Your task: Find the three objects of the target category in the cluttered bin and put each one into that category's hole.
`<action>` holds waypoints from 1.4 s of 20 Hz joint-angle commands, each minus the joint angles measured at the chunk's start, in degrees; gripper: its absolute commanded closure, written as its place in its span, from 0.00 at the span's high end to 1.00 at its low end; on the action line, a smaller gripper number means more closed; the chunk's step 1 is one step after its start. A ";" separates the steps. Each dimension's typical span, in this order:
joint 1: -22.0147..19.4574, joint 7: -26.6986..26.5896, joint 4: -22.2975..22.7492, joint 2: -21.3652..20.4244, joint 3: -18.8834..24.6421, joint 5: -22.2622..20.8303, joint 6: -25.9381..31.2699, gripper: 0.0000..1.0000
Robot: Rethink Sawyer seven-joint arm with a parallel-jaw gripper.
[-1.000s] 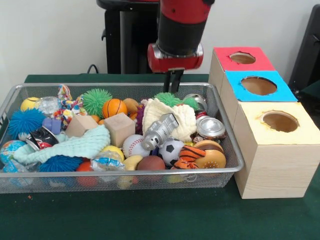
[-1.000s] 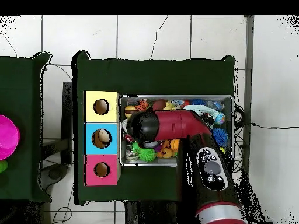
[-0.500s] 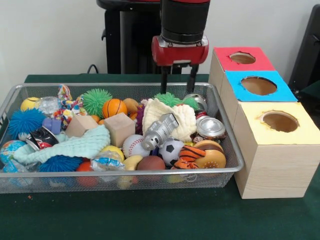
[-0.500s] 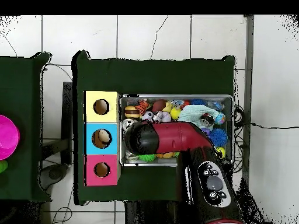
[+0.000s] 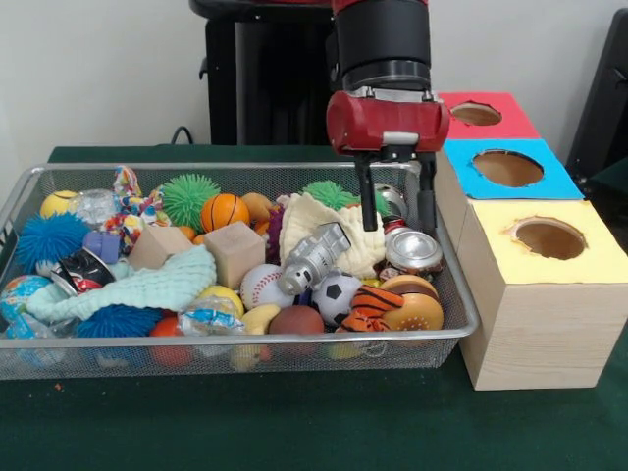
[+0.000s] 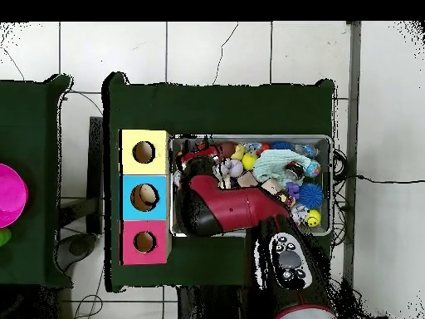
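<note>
Gripper [image 5: 397,204] hangs open, empty, at centre right of the frame, above the can [image 5: 413,249] in the bin [image 5: 457,312]; tiger toy [image 5: 371,306] lies below.

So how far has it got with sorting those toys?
One item already sits inside the blue hole. The open gripper holds nothing, hanging over the bin's box end. The tiger toy and yellow curved toy remain unpicked.

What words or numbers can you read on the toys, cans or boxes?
None can be read.
Silver can: no lettering shows on its top.
Dark can: its print is too blurred to read.
Crinkly wrapper: its marks are too small to read.
Red, blue and yellow boxes: plain coloured tops, no text.
</note>
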 commanded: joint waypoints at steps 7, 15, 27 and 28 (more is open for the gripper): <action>2.72 4.08 0.62 10.15 -4.67 -0.81 15.03 1.00; 0.51 4.55 -2.90 12.57 -1.84 -3.78 10.51 1.00; -0.03 6.80 -4.60 7.59 1.42 -5.24 -0.11 1.00; 0.08 6.81 -4.60 7.85 1.11 -5.24 -0.71 1.00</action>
